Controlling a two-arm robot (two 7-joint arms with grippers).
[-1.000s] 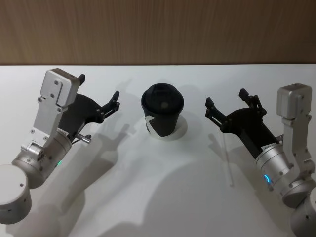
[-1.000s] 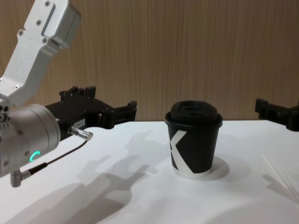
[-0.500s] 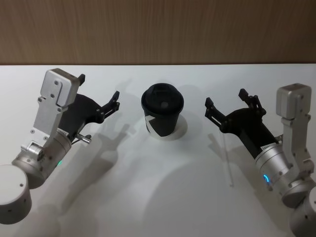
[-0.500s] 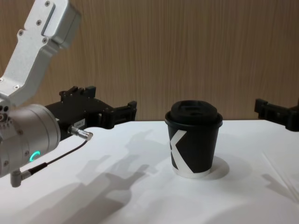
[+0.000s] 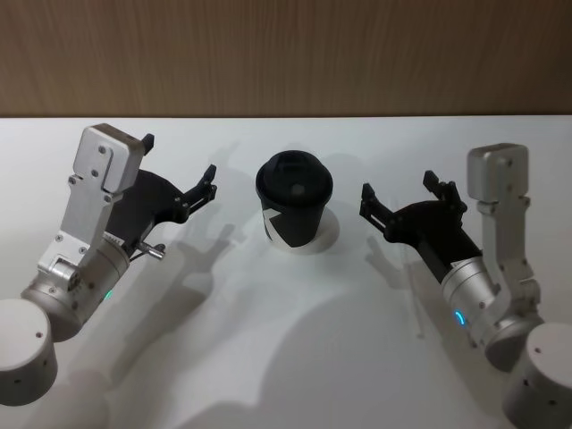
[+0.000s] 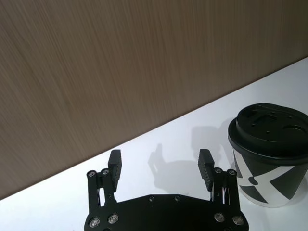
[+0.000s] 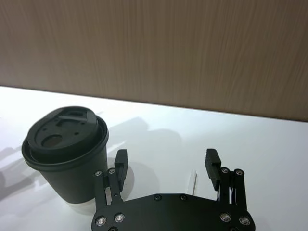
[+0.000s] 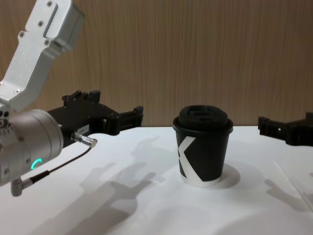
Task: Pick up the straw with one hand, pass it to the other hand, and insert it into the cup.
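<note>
Head view: the cup (image 5: 294,204) stands upright mid-table (image 5: 295,366) with open surface all round it, and a wood wall runs along the far edge. The straw (image 5: 416,308) lies flat to the cup's right, its long axis near-to-far and its far end beneath the right gripper (image 5: 397,186), jaws apart. The left gripper (image 5: 179,156) hovers left of the cup, jaws apart.
</note>
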